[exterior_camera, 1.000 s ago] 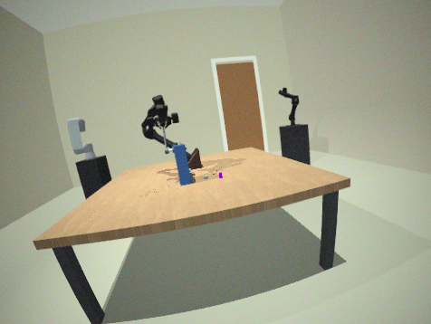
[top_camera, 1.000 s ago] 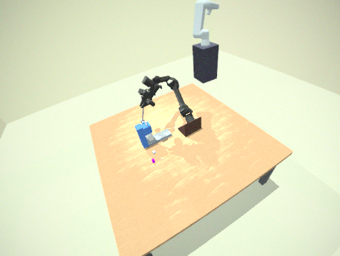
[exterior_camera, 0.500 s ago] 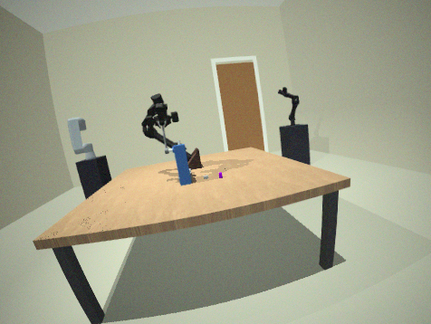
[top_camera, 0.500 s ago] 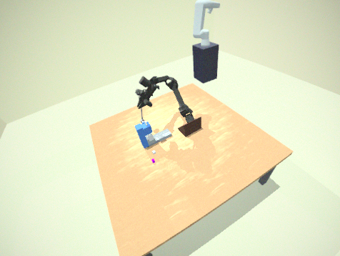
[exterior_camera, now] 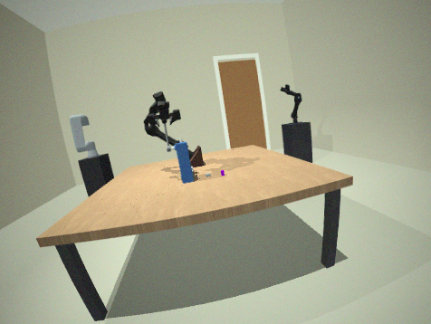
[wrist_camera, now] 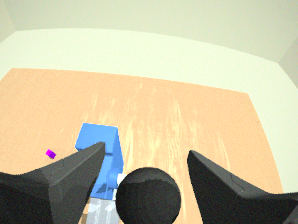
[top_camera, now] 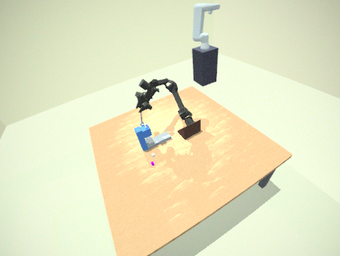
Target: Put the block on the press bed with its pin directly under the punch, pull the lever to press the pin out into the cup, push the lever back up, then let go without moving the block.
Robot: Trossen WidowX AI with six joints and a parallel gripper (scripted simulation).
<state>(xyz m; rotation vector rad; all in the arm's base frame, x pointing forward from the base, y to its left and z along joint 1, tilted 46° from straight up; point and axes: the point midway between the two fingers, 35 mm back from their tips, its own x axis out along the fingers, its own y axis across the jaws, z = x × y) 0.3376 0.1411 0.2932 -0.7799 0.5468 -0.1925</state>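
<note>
Fingers [top_camera: 146, 106] [exterior_camera: 176, 116]: open. Wrist view: black ball [wrist_camera: 148, 194] between, side gaps visible; blue press [top_camera: 143, 139] [exterior_camera: 185, 164] [wrist_camera: 98, 136] eight o'clock; counter [top_camera: 125, 186] [exterior_camera: 136, 205] [wrist_camera: 165, 110] edge twelve.

Jaws: in the wrist view, rear portions run out of frame at 8 and 4 o'clock.
Dark ball [wrist_camera: 148, 196]: cropped at 6 o'clock, it masks whatever lies behind it.
Blue press [top_camera: 143, 137] [exterior_camera: 184, 163] [wrist_camera: 100, 136]: partly covered by a finger at 8 o'clock in the wrist view; its column screens the bed in the exterior view.
Pin: too small to make out.
Desk [top_camera: 132, 200] [exterior_camera: 136, 204] [wrist_camera: 200, 110]: nearest corner cropped at 6 to 7 o'clock, top view.
</note>
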